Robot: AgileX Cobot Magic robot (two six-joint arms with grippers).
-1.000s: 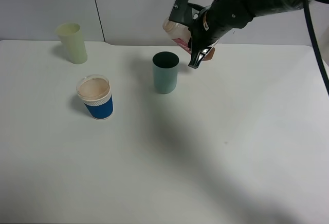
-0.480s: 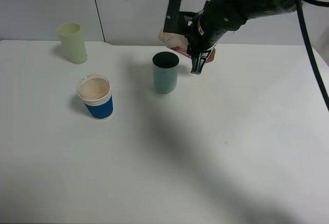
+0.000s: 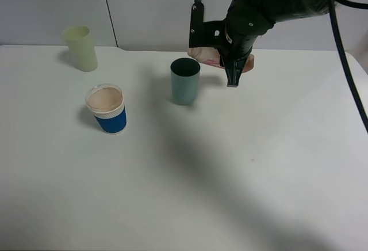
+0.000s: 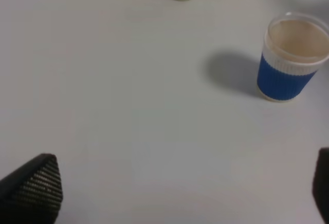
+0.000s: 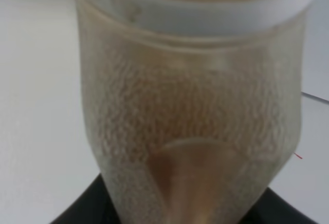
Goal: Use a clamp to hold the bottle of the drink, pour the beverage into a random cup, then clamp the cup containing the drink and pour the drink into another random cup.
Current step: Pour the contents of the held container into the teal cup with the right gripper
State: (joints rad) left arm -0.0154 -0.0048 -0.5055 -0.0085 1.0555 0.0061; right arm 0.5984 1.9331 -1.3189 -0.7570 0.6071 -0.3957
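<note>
Over the white table (image 3: 259, 164), the black two-finger clamp (image 3: 228, 65) pinches a small whitish plastic bottle (image 3: 203, 55), tipped just beside the teal plastic tumbler (image 3: 185, 84); the left gripper (image 4: 180, 188) has its fingers apart.

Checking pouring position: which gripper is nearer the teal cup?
Right. The right gripper holds the bottle close beside the teal cup; the left gripper sits outside the overhead view.

My right end effector (image 3: 229, 67) grips the whitish, pink-labelled bottle (image 3: 202, 54), tipped nearly level, neck near the rim of the upright teal cup (image 3: 185, 84) on the desk (image 3: 259, 164).
</note>
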